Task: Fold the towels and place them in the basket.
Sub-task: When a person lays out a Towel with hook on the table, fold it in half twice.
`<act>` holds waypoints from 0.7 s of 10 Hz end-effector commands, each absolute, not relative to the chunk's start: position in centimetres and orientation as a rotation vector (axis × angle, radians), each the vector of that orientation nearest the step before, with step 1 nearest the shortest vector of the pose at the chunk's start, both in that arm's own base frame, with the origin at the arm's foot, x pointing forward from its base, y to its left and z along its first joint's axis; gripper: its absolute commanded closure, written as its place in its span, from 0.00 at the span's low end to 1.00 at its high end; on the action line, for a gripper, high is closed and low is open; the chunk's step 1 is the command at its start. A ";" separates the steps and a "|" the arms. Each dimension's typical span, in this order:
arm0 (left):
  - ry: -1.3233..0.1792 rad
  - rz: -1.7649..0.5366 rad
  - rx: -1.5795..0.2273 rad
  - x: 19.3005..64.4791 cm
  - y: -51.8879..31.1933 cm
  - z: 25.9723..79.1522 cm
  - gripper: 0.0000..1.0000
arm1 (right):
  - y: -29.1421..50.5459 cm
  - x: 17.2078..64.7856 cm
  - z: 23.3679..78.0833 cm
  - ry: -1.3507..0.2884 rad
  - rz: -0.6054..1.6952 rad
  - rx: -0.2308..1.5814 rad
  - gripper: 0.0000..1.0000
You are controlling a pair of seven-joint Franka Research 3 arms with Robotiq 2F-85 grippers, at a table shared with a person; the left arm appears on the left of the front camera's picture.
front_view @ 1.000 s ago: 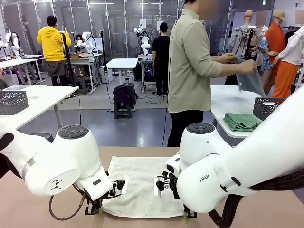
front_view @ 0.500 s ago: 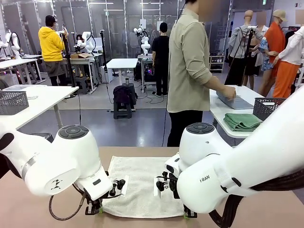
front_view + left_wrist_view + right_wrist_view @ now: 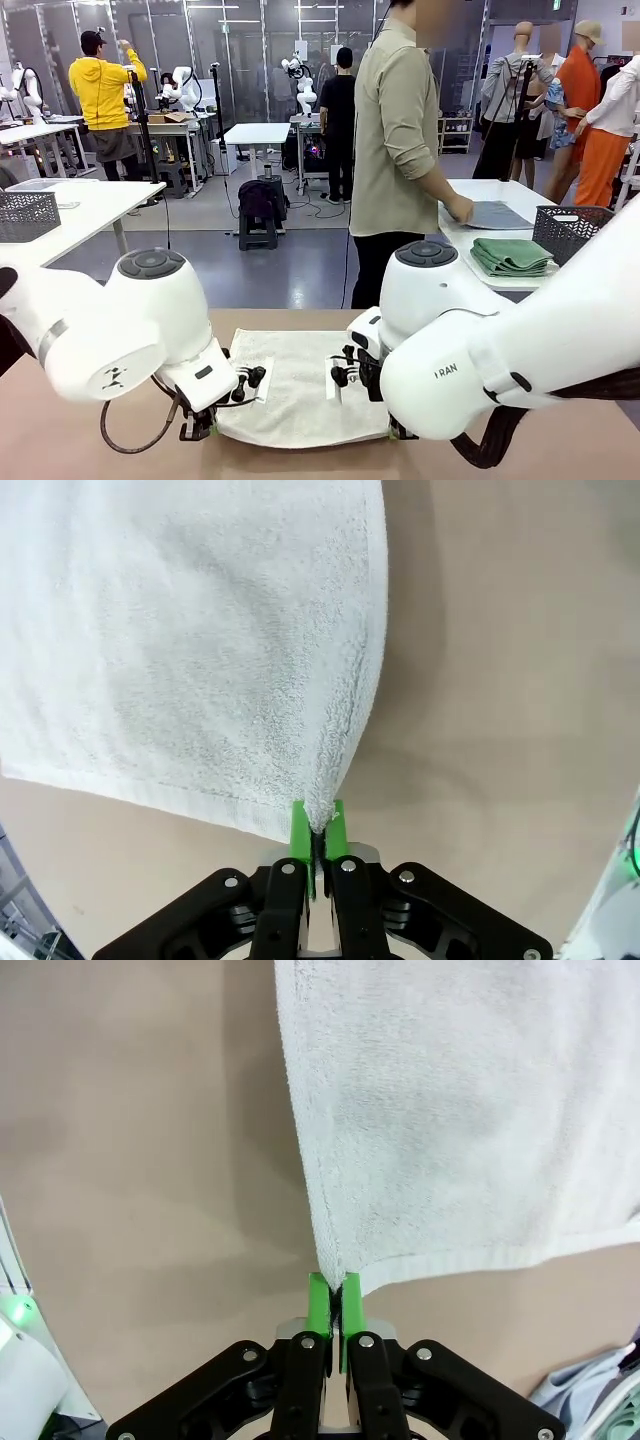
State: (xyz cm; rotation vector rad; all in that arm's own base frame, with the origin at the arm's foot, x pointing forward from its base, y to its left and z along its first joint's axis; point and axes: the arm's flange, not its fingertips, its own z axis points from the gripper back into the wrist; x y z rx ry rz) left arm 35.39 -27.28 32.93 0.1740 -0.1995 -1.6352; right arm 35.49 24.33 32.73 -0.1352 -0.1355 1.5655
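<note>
A white towel (image 3: pixel 300 385) lies spread out on the brown counter (image 3: pixel 50 440), and both robot arms reach down to its near edge. The left fingers (image 3: pixel 198 432) are at the near left corner of the white towel, and the right fingers (image 3: pixel 398 432) are at its near right corner. From the left wrist, the left fingers (image 3: pixel 318 832) are pressed tight together with a small bit of the white towel (image 3: pixel 200 630) pinched between the green pads. The cloth goes up and away from them in a soft fold. From the right wrist, the right fingers (image 3: pixel 334 1305) are shut the same way on the other corner of the white towel (image 3: pixel 470 1110). The near edge of the white towel looks lifted a little off the counter, while the rest of it lies flat. Far behind the white towel and to its right stands a white counter (image 3: pixel 470 240). A person (image 3: pixel 400 150) in a pale green shirt stands just beside that counter, turned to the side. One hand (image 3: pixel 460 208) of the person rests on a grey towel (image 3: pixel 497 214) that lies flat there. A folded green towel (image 3: pixel 510 256) sits near the grey towel, on the side closer to the white towel. The dark wire basket (image 3: pixel 570 228) stands just beside the green towel, at the far right of that counter.
</note>
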 end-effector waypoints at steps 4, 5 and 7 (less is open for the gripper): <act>-0.220 -1.593 0.265 34.3 -27.9 36.7 0.94 | 24.5 35.5 35.8 -0.176 1.569 -0.186 0.95; -0.218 -1.591 0.267 35.0 -28.0 36.8 0.94 | 24.6 36.3 36.2 -0.191 1.572 -0.192 0.95; -0.214 -1.579 0.292 36.9 -28.1 37.2 0.94 | 25.2 38.3 36.6 -0.213 1.574 -0.199 0.95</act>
